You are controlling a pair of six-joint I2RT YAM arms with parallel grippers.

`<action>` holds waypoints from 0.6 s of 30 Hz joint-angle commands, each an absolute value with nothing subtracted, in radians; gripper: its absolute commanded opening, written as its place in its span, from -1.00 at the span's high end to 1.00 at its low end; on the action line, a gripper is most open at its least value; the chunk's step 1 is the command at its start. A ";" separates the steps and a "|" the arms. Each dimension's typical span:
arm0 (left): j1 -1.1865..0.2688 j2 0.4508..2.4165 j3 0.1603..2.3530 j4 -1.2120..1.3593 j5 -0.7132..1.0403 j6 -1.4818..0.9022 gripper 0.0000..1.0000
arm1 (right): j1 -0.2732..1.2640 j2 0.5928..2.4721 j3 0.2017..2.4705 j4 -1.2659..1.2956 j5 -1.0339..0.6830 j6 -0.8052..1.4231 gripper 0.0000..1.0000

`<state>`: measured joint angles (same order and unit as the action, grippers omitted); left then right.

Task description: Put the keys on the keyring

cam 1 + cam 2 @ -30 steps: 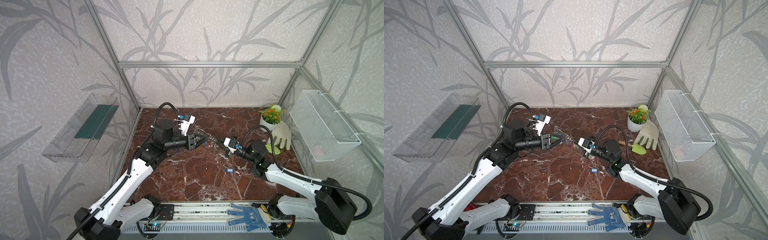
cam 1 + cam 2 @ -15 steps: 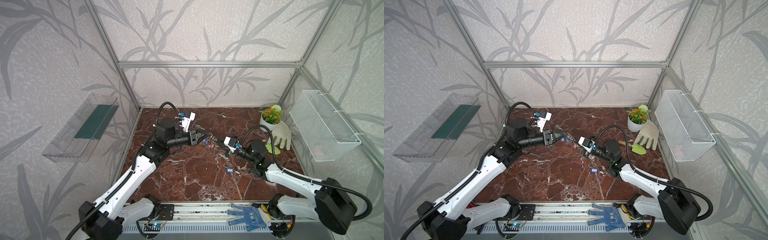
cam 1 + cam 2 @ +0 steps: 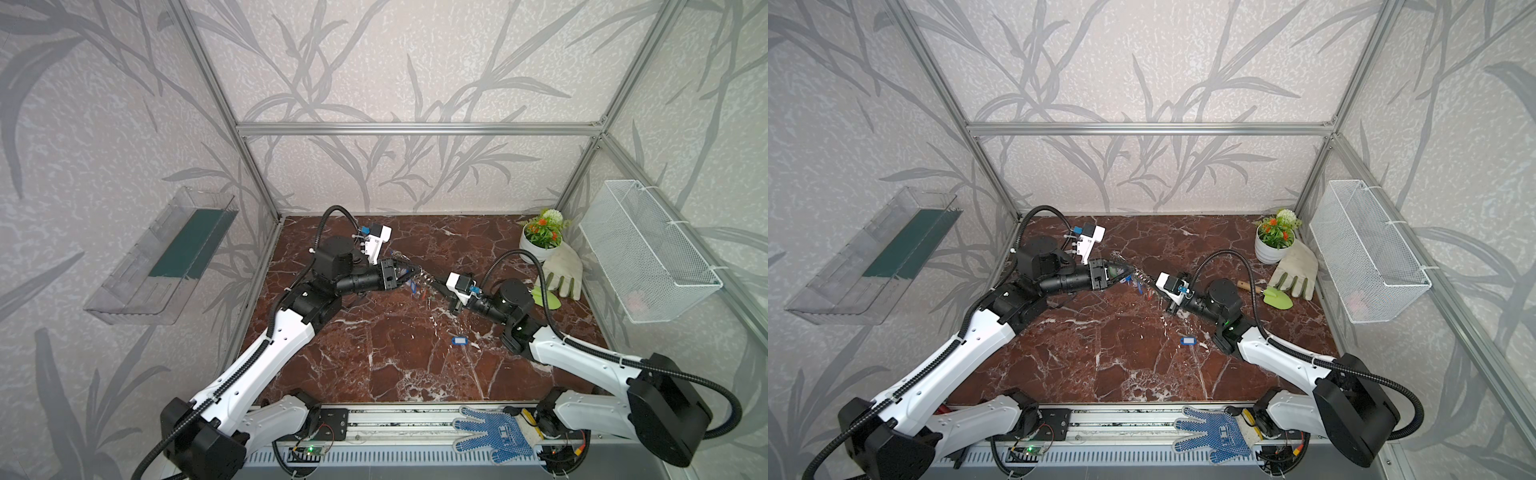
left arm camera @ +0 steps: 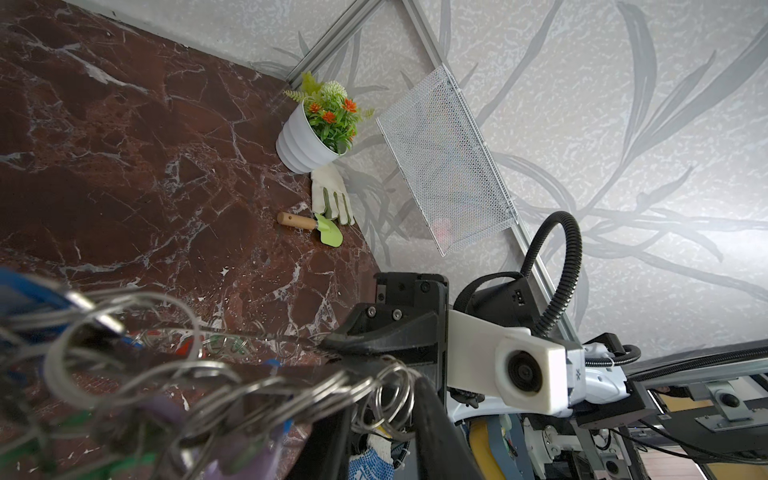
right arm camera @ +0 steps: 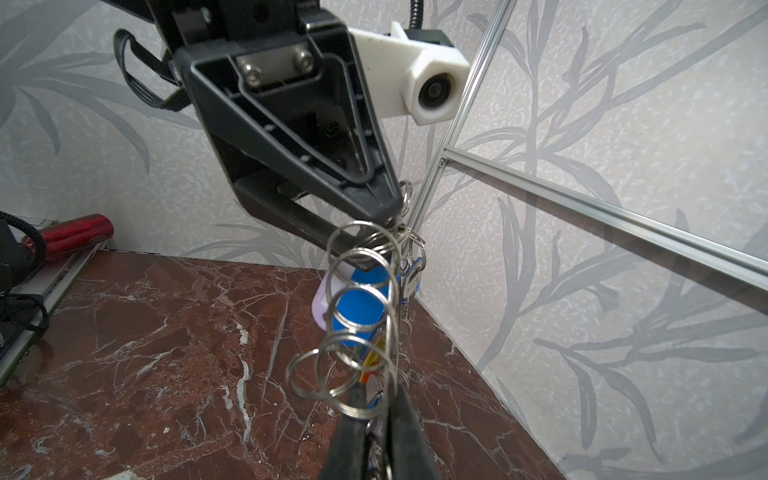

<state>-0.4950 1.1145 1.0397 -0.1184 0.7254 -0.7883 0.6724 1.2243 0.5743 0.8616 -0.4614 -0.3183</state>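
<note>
Keyring [image 3: 426,284] is hanging mid-air, right gripper [image 5: 376,419] clamping its 3 o'clock rim, left gripper [image 5: 380,232] reaching its 9 o'clock rim, closure indeterminable.

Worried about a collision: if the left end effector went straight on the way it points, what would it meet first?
Probably the keyring, right at its tips, pinched by the right end effector, which lies just beyond.
</note>
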 commanded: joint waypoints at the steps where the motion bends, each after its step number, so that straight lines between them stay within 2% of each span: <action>1: -0.493 1.121 1.021 -0.083 0.696 -0.819 0.49 | 0.677 1.213 0.601 0.976 -0.489 -0.311 1.00; 5: -0.494 1.123 1.009 -0.049 0.703 -0.849 0.63 | 0.676 1.214 0.600 0.979 -0.490 -0.309 1.00; 18: -0.494 1.124 0.978 0.018 0.685 -0.940 0.88 | 0.677 1.215 0.592 0.980 -0.482 -0.312 1.00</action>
<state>-0.4957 1.1156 0.9920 -0.0174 0.7242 -0.9073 0.6697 1.2282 0.5743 0.8528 -0.4492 -0.3058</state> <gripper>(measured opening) 0.067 0.115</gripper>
